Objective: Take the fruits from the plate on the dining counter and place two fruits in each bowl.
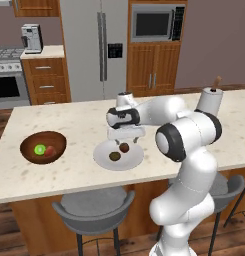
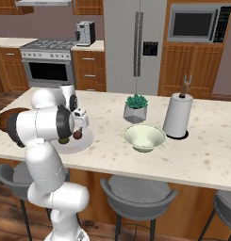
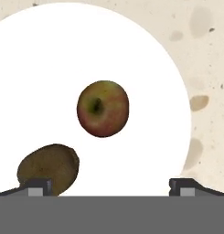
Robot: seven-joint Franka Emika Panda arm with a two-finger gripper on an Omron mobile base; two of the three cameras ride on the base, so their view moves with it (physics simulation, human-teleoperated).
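bench (image 1: 194, 150): I see one paper-towel roll (image 2: 177, 116), one succulent (image 2: 136, 107) | bowls: cream-green bowl (image 2: 144, 137), brown bowl (image 1: 43, 147) holding green fruit (image 1: 40, 149) and red one (image 1: 50, 150) | plate (image 1: 134, 159): red-green apple and brown kiwi (image 3: 103, 108) | gripper (image 1: 125, 141) released, hanging over plate | no readable writing
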